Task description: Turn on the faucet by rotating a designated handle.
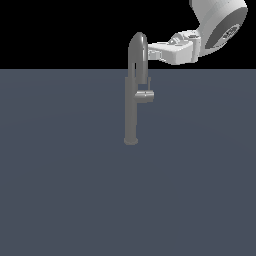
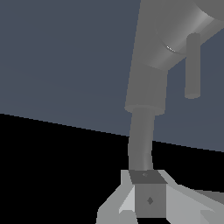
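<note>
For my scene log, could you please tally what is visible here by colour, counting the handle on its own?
Grey metallic: 2, the tall slim grey faucet column with arched spout and its short stubby grey lever handle.
White: 1, the white robot arm with its pincer by the spout.
Dark blue-grey: 1, the flat floor surface.
Total: 4.

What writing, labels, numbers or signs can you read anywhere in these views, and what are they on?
None: no readable text in either view.
The faucet, its handle and the grey floor are plain and unmarked.
The white arm and the claw carry no legible label.
A small diamond mark shows on a claw pad in the wrist view; it is a shape, not a character.
</note>
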### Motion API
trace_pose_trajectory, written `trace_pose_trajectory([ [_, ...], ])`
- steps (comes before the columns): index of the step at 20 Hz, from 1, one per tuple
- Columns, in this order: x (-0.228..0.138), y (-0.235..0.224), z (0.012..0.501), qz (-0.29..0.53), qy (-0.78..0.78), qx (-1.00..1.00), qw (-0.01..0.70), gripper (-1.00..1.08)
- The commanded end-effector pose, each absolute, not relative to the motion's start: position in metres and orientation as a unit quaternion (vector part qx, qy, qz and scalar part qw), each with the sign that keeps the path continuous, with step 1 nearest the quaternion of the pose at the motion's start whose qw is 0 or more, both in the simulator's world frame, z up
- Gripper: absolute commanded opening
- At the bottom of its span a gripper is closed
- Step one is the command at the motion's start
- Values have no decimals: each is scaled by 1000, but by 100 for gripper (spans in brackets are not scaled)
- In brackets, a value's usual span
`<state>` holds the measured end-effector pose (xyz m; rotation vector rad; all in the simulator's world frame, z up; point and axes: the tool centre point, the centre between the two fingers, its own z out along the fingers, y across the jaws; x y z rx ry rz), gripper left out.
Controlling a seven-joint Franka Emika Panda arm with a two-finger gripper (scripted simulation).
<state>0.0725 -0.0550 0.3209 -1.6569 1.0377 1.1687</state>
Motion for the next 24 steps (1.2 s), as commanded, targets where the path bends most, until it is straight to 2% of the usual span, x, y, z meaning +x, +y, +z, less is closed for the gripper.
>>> trace_pose_trajectory([
  [1, 80, -59, 305, 481, 429, -630, 433, -100],
  [12, 97, -69, 253, 521, 471, -533, 472, -100],
  [24, 94, -69, 249, 523, 475, -524, 475, -100],
])
